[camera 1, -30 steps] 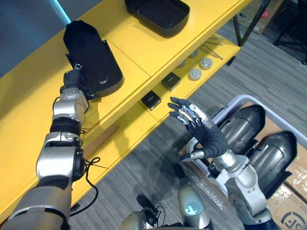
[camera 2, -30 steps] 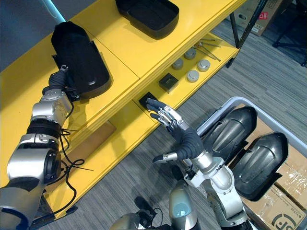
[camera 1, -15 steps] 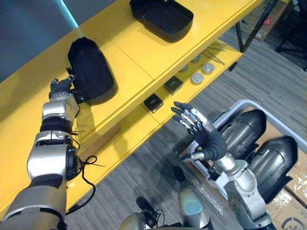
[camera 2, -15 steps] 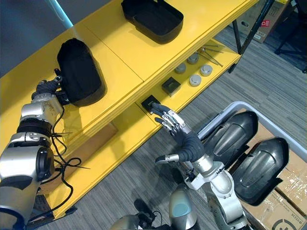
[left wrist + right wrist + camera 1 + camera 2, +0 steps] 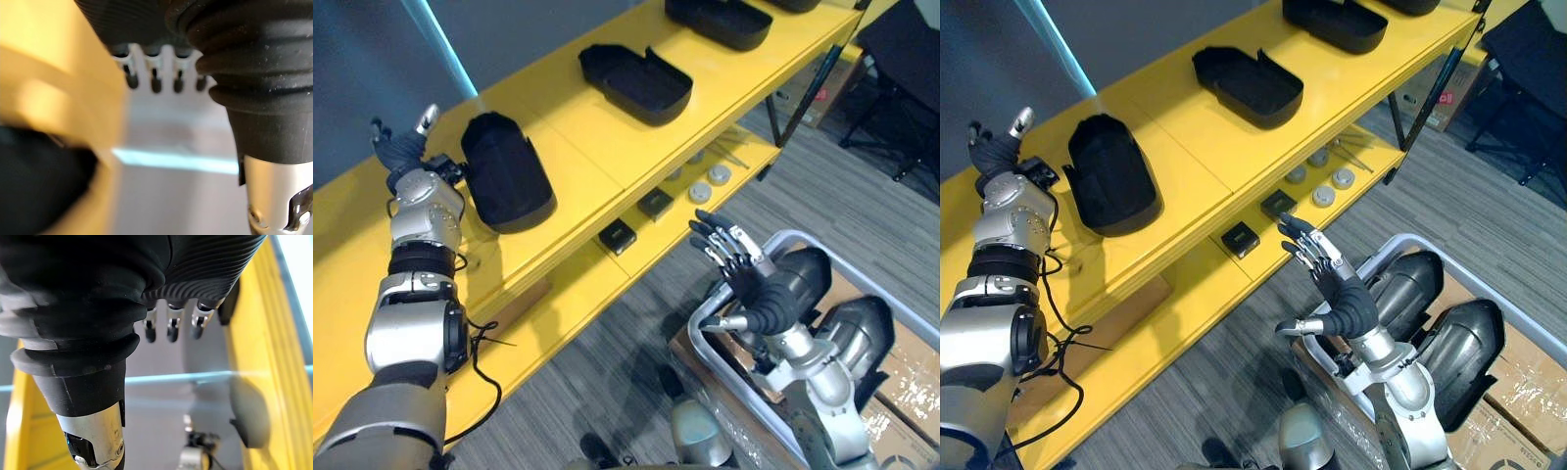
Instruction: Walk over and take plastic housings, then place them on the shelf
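Three plastic housings lie on the top board of the yellow shelf (image 5: 578, 137): the nearest housing (image 5: 507, 181), the middle housing (image 5: 636, 80) and the far housing (image 5: 720, 20), with the edge of another dark shape past it. My left hand (image 5: 399, 147) is raised just to the left of the nearest housing, apart from it, fingers spread and holding nothing. My right hand (image 5: 759, 294) hangs over the floor between the shelf and the grey bin (image 5: 1503, 307), fingers straight, thumb out, also empty. Inside the bin rest the first binned housing (image 5: 800, 277) and, beside it, the second binned housing (image 5: 855, 336). I judge the job more than half done: the shelf is filling, and these two are left to lift out and set down.
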### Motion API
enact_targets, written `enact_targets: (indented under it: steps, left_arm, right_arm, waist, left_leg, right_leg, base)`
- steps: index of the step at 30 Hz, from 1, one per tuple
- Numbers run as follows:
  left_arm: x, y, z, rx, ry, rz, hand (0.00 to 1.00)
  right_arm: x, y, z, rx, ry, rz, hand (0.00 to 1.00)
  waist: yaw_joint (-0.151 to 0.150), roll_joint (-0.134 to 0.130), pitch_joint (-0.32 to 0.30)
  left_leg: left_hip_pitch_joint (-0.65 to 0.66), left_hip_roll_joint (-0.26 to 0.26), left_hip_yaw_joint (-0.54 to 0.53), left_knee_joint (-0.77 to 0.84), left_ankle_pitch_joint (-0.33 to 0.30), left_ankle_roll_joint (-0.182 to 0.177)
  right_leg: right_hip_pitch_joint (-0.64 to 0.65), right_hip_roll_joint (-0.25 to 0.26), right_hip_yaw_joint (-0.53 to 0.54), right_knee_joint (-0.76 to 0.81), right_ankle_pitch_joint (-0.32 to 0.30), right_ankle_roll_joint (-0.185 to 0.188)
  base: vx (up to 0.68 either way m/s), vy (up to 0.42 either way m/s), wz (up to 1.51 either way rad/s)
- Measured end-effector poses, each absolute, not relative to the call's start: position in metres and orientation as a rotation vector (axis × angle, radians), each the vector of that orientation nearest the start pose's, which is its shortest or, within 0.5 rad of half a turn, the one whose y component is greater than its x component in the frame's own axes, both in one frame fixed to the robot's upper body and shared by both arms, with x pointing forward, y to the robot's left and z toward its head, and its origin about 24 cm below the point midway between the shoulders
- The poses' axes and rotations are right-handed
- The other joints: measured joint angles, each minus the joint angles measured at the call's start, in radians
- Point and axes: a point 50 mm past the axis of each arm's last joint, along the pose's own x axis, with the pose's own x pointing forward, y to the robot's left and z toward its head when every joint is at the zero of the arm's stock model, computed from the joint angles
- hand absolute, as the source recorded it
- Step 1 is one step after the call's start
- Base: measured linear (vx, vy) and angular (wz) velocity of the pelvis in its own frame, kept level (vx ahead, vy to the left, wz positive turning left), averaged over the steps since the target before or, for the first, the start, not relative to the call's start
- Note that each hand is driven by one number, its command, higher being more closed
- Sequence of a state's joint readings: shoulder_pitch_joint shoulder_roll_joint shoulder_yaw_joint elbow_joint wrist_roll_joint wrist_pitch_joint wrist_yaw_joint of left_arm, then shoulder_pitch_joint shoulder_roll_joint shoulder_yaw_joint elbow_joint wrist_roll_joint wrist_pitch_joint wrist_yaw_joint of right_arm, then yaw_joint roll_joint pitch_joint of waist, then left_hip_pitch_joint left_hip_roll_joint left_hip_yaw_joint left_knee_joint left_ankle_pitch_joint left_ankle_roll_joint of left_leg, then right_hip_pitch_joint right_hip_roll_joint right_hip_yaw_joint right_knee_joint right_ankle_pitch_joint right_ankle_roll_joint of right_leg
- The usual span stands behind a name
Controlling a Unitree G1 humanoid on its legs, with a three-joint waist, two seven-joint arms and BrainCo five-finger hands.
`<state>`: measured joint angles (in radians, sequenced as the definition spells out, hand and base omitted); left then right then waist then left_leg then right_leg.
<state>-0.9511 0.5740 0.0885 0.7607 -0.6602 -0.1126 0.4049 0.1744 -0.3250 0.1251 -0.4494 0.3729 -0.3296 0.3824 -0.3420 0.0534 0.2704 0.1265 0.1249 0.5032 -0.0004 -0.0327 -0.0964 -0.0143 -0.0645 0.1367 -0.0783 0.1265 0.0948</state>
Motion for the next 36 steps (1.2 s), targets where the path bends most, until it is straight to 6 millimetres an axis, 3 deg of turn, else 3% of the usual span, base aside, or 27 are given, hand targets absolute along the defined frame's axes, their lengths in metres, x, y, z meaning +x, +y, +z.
enact_targets:
  steps: [3, 5, 6, 8, 10, 11, 13, 16, 19, 22, 25, 27, 29, 31, 36]
  left_arm:
    - [0.353, 0.278, 0.218, -0.337, -0.542, 0.444, 0.00]
    - [0.322, 0.257, 0.183, -0.350, -0.589, 0.381, 0.00]
    - [0.312, 0.251, 0.172, -0.352, -0.589, 0.374, 0.00]
    - [0.280, 0.239, 0.142, -0.345, -0.564, 0.377, 0.00]
    - [0.241, 0.234, 0.110, -0.315, -0.487, 0.427, 0.00]
    - [0.233, 0.234, 0.103, -0.312, -0.463, 0.444, 0.00]
    - [0.205, 0.237, 0.083, -0.301, -0.389, 0.500, 0.00]
    - [0.185, 0.228, 0.063, -0.286, -0.259, 0.462, 0.00]
    - [0.176, 0.217, 0.046, -0.306, -0.148, 0.399, 0.00]
    - [0.175, 0.213, 0.041, -0.303, -0.122, 0.348, 0.00]
    - [0.176, 0.207, 0.029, -0.296, -0.054, 0.297, 0.00]
    - [0.174, 0.199, 0.006, -0.254, 0.069, 0.269, 0.00]
    - [0.164, 0.190, -0.037, -0.195, 0.269, 0.247, 0.00]
    - [0.149, 0.181, -0.068, -0.165, 0.421, 0.216, 0.00]
    - [0.132, 0.171, -0.087, -0.171, 0.504, 0.177, 0.00]
  right_arm:
    - [0.192, -0.144, 0.135, -0.040, -0.599, 0.543, 0.00]
    - [0.198, -0.143, 0.132, -0.060, -0.592, 0.492, 0.00]
    - [0.202, -0.142, 0.129, -0.059, -0.580, 0.477, 0.00]
    - [0.214, -0.144, 0.122, -0.070, -0.544, 0.419, 0.00]
    - [0.227, -0.147, 0.115, -0.061, -0.498, 0.345, 0.00]
    - [0.231, -0.147, 0.114, -0.058, -0.490, 0.332, 0.00]
    - [0.245, -0.142, 0.113, -0.001, -0.465, 0.296, 0.00]
    - [0.258, -0.133, 0.100, 0.071, -0.386, 0.218, 0.00]
    - [0.273, -0.123, 0.077, 0.053, -0.255, 0.150, 0.00]
    - [0.284, -0.116, 0.066, 0.069, -0.190, 0.087, 0.00]
    - [0.291, -0.105, 0.066, 0.079, -0.175, 0.082, 0.00]
    - [0.294, -0.094, 0.064, 0.085, -0.154, 0.089, 0.00]
    - [0.298, -0.084, 0.058, 0.062, -0.118, 0.112, 0.00]
    - [0.305, -0.077, 0.055, 0.030, -0.092, 0.137, 0.00]
    - [0.314, -0.069, 0.054, -0.024, -0.072, 0.131, 0.00]
  waist:
    - [0.017, 0.029, -0.031]
    - [0.075, 0.042, -0.052]
    - [0.089, 0.043, -0.064]
    - [0.142, 0.041, -0.081]
    - [0.216, 0.031, -0.106]
    - [0.232, 0.029, -0.112]
    - [0.289, 0.021, -0.125]
    - [0.332, 0.009, -0.143]
    - [0.365, -0.008, -0.160]
    - [0.393, -0.025, -0.170]
    - [0.399, -0.030, -0.173]
    - [0.402, -0.030, -0.173]
    - [0.413, -0.030, -0.173]
    - [0.422, -0.032, -0.171]
    - [0.447, -0.037, -0.166]
  left_leg:
    - [0.000, 0.001, -0.014, -0.002, 0.000, 0.000]
    - [0.016, 0.004, -0.045, 0.001, 0.000, 0.000]
    - [0.012, 0.004, -0.064, 0.002, 0.000, 0.000]
    - [0.012, 0.001, -0.115, -0.001, 0.006, 0.003]
    - [0.011, -0.011, -0.187, -0.025, 0.023, 0.007]
    - [0.011, -0.015, -0.204, -0.034, 0.029, 0.003]
    - [0.010, -0.023, -0.254, -0.063, 0.052, -0.001]
    - [-0.020, -0.036, -0.306, -0.079, 0.075, -0.001]
    - [-0.043, -0.047, -0.345, -0.084, 0.091, 0.001]
    - [-0.050, -0.049, -0.358, -0.084, 0.102, 0.005]
    - [-0.056, -0.051, -0.368, -0.084, 0.107, 0.011]
    - [-0.058, -0.052, -0.383, -0.085, 0.108, 0.012]
    - [-0.057, -0.047, -0.386, -0.085, 0.109, 0.012]
    - [-0.057, -0.042, -0.386, -0.085, 0.109, 0.011]
    - [-0.059, -0.033, -0.392, -0.085, 0.112, 0.006]
  right_leg:
    - [0.015, -0.002, -0.027, 0.000, 0.000, 0.000]
    - [0.051, -0.003, -0.075, -0.002, -0.006, 0.000]
    - [0.055, -0.004, -0.092, -0.002, -0.012, 0.000]
    - [0.081, -0.009, -0.146, -0.003, -0.019, -0.002]
    - [0.113, -0.022, -0.226, -0.011, -0.042, -0.003]
    - [0.121, -0.025, -0.250, -0.012, -0.046, -0.004]
    - [0.145, -0.034, -0.313, -0.012, -0.055, -0.007]
    - [0.153, -0.048, -0.387, -0.012, -0.063, -0.003]
    - [0.156, -0.058, -0.433, -0.011, -0.066, 0.001]
    - [0.157, -0.059, -0.444, -0.010, -0.067, -0.001]
    - [0.159, -0.062, -0.459, -0.002, -0.064, 0.002]
    - [0.160, -0.062, -0.466, -0.002, -0.064, 0.003]
    - [0.167, -0.060, -0.468, -0.002, -0.064, 0.002]
    - [0.167, -0.059, -0.468, -0.002, -0.065, 0.000]
    - [0.171, -0.050, -0.480, -0.002, -0.070, -0.007]
  base:
    - [-0.03, -0.013, 0.17]
    - [-0.06, -0.025, 0.38]
    - [-0.06, -0.047, 0.63]
    - [-0.08, -0.041, 0.77]
    - [-0.10, -0.018, 0.95]
    - [-0.06, -0.012, 1.00]
    - [-0.04, -0.005, 0.84]
    - [-0.02, 0.005, 0.75]
    - [0.01, 0.010, 0.44]
    - [0.03, 0.002, 0.19]
    - [0.05, -0.009, 0.13]
    - [0.03, -0.009, 0.10]
    - [0.00, 0.000, 0.00]
    - [0.00, 0.000, 0.00]
    - [-0.01, -0.013, 0.05]
